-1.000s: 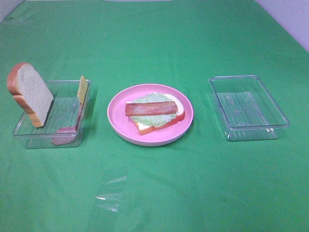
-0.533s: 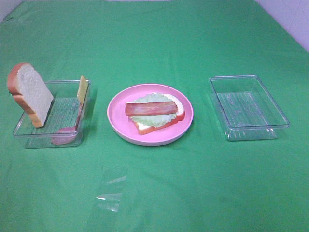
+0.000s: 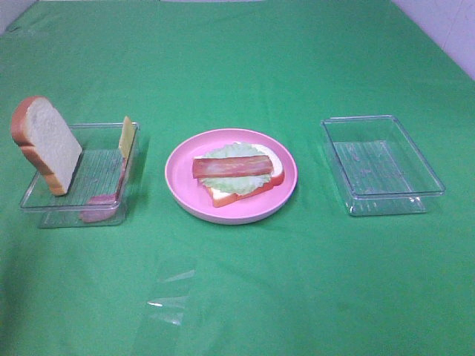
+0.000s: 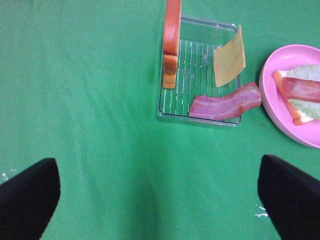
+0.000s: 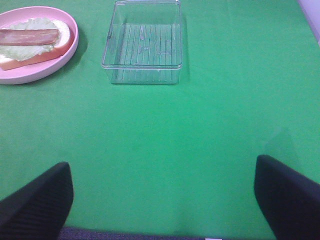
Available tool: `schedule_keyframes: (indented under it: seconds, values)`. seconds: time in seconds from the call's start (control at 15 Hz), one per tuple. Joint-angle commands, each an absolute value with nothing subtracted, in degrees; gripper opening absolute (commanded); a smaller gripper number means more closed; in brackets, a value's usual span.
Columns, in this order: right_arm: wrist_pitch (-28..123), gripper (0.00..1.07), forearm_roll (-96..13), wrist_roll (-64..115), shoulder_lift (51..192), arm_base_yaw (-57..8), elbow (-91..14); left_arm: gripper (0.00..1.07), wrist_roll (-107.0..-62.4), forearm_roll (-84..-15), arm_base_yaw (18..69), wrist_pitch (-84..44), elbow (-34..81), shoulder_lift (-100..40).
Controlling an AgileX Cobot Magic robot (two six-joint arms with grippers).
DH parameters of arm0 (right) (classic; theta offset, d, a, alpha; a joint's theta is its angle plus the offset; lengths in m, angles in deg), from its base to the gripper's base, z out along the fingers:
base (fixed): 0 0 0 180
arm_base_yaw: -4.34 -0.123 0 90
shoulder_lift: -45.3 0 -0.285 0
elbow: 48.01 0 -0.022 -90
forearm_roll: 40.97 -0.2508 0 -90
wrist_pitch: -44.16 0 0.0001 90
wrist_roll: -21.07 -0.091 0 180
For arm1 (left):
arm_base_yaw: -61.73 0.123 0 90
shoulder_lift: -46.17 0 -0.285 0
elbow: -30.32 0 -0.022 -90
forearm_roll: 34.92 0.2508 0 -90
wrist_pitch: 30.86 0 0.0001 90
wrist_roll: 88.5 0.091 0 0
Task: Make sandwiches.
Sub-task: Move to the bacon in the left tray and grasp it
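A sandwich is laid on a plate, which is set between a left tray, holding bread, cheese and bacon, and a right tray.

- A green cloth covers the whole tabletop, faintly creased toward its far left corner
- A pale wall shows beyond the far right edge
- Light is even and soft, with short, faint shadows

left gripper, right gripper — both spread wide
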State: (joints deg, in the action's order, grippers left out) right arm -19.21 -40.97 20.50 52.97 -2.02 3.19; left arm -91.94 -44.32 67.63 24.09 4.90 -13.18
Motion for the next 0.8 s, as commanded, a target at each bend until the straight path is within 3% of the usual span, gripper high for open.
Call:
schedule_keyframes:
  seconds: [0.07,0.33,0.6,0.8]
  values:
    - [-18.93,0.96,-40.97,21.07,51.37,-1.74,3.42,1.0,-91.76,-44.72,67.52,30.28,13.55,-22.92]
    - [-18.93,0.96,-40.97,21.07,51.37,-1.74,3.42,1.0,-91.31,-47.3,67.52,30.79,23.29,-32.84]
    - [-18.93,0.96,-40.97,21.07,51.37,-1.74,3.42,1.0,-90.9,-53.37,67.52,27.7,23.47,-36.05]
    - [-18.93,0.96,-40.97,21.07,51.37,-1.74,3.42,1.0,-91.13,-54.12,65.17,29.19,25.7,-40.69]
